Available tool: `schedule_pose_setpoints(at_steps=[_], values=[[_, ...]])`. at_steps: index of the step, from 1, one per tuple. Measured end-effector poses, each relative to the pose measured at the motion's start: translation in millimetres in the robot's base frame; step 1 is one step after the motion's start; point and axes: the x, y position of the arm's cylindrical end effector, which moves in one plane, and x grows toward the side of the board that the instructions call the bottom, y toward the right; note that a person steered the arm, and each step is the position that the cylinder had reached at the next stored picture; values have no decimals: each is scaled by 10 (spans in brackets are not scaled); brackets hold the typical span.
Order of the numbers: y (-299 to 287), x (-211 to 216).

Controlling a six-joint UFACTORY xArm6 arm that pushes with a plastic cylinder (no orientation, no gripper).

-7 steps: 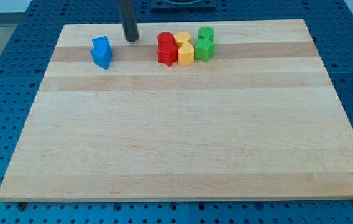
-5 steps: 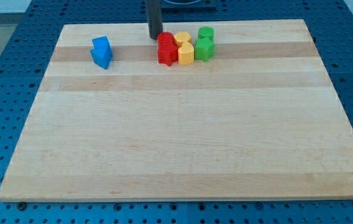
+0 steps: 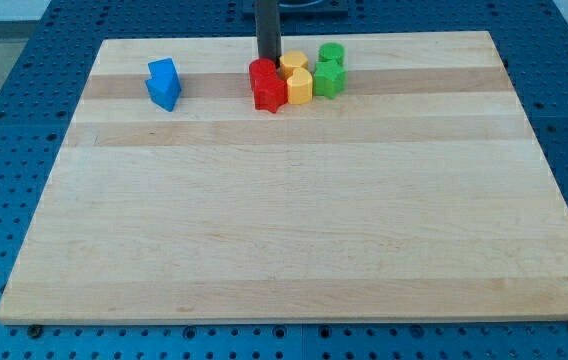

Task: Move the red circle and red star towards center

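Note:
The red circle [image 3: 262, 71] and the red star [image 3: 270, 93] sit together near the view's top, just left of centre, the star below the circle. My tip [image 3: 268, 60] stands right behind the red circle, at its upper edge, touching or almost touching it. Two yellow blocks [image 3: 297, 80] press against the red pair's right side. Two green blocks [image 3: 330, 70] sit right of the yellow ones.
Two blue blocks [image 3: 164, 83] stand together at the view's upper left. The wooden board [image 3: 294, 220] lies on a blue perforated table [image 3: 4, 150]. The cluster sits close to the board's top edge.
My tip has moved right along the top of the board, from left of the cluster to just behind the red circle. The red pair has shifted slightly down.

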Motion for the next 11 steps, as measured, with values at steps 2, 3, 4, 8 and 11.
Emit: schedule_pose_setpoints(at_steps=[2, 3, 4, 8, 11], values=[[-47, 12], [-234, 12], [-368, 12], [-424, 73], [-404, 162]])
